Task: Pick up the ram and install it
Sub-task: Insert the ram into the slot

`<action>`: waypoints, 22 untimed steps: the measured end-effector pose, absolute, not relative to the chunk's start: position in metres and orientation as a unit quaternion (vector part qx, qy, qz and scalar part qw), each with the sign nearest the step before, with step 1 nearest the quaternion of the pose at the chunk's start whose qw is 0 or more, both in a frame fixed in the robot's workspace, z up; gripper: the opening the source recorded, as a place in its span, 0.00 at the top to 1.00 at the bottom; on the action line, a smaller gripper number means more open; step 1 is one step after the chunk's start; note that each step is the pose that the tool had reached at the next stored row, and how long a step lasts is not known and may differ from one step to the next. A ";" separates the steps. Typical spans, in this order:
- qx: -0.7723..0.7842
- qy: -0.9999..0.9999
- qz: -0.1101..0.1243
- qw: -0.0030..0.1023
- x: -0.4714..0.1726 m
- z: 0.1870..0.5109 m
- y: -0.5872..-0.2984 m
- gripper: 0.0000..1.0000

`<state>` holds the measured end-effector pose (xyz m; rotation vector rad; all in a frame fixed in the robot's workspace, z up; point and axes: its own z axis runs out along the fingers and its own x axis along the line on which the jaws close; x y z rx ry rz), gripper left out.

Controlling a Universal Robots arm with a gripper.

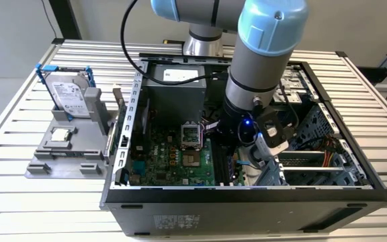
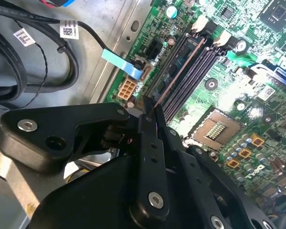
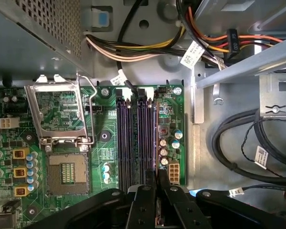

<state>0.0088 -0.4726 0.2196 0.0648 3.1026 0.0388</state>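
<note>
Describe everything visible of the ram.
In the second wrist view the ram shows edge-on: a long, thin, flat stick with a brownish top edge, standing on edge. The claw is shut on one end. It runs parallel to the black memory slots, over the one nearest the edge of the green board; whether it is seated cannot be told.

No print here is legible. A white paper label (image 1: 66,92) covers the face of the silver rectangular hard drive (image 1: 69,112), which stands at the exterior view's left; its lines are too small to make out. A white sticker (image 1: 180,75) sits on the grey metal power supply box (image 1: 173,93) at the far end of the black computer case (image 1: 247,209). A pale sticker (image 1: 173,222) is on the case's near outer wall. In both wrist views, small white barcode tags (image 2: 69,29) (image 3: 192,53) hang on cables. The fine white lettering on the green motherboard (image 2: 257,62) (image 3: 105,157) cannot be read.
</note>
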 end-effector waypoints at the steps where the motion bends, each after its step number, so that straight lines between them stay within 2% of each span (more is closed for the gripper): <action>1: 0.020 1.000 0.012 0.019 0.009 0.220 -0.473 1.00; 22: 0.016 1.000 0.012 0.019 0.007 0.216 -0.472 1.00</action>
